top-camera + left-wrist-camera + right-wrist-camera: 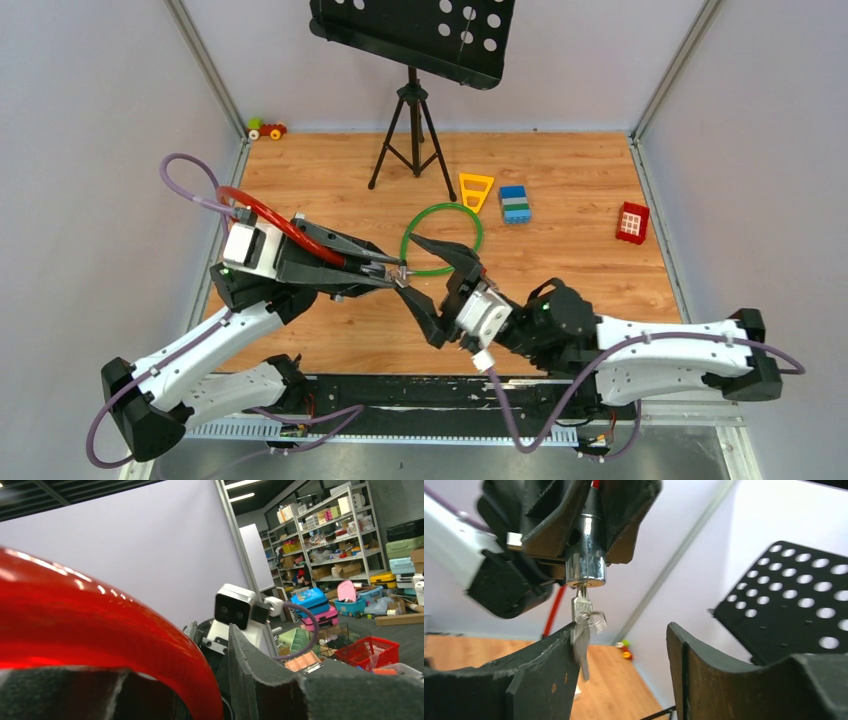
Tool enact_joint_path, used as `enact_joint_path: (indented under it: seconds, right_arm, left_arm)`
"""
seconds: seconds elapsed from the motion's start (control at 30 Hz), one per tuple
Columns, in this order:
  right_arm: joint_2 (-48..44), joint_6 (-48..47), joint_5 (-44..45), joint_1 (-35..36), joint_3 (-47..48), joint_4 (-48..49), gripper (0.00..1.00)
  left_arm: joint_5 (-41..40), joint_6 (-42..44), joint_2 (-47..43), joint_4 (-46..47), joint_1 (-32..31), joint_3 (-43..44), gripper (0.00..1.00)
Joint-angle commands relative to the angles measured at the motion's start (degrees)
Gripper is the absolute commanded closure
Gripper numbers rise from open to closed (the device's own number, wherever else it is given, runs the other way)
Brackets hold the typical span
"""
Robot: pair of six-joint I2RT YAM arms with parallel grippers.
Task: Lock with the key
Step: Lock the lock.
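My left gripper [392, 268] is shut on a red cable lock [285, 228], whose chrome cylinder end [585, 569] sticks out of the jaws. In the left wrist view the red cable [100, 630] fills the foreground. A small silvery key [581, 606] sits in the cylinder's keyhole. A second key [581, 647] hangs from it on a ring. My right gripper [621, 627] is open just below the cylinder. Its left finger [544, 675] lies against the hanging key, and its right finger stands well apart. In the top view my right gripper [425, 280] faces the left gripper's tip.
A green cable loop [442, 238] lies on the wooden table behind the grippers. Beyond it are a yellow triangle [476, 188], a blue block [515, 203] and a red block [632, 221]. A black music stand on a tripod [412, 120] stands at the back; a small toy [266, 129] lies in the far left corner.
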Motion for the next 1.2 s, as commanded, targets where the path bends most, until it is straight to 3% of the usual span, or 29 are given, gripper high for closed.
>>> enact_joint_path:
  seconds: [0.0, 0.27, 0.47, 0.7, 1.17]
  right_arm:
    - [-7.91, 20.87, -15.22, -4.19, 4.69, -21.24, 0.38]
    - [-10.48, 44.15, -47.47, -22.59, 5.29, -23.66, 0.49]
    - [-4.97, 60.66, -58.40, -28.68, 6.56, -14.63, 0.53]
    - [1.23, 74.68, -64.15, -30.64, 6.20, 1.24, 0.50]
    - [5.30, 76.80, -64.19, -30.73, 9.40, 2.80, 0.47]
  left_arm:
    - [1.79, -0.78, -1.18, 1.18, -0.26, 0.64, 1.00]
    - [2.09, -3.37, 0.10, 3.88, -0.26, 1.40, 1.00]
    - [2.68, -6.01, 1.09, 6.65, -0.26, 1.91, 1.00]
    - [2.94, -7.81, 1.60, 8.83, -0.26, 1.87, 1.00]
    - [2.64, -9.15, 1.72, 10.89, -0.26, 1.35, 1.00]
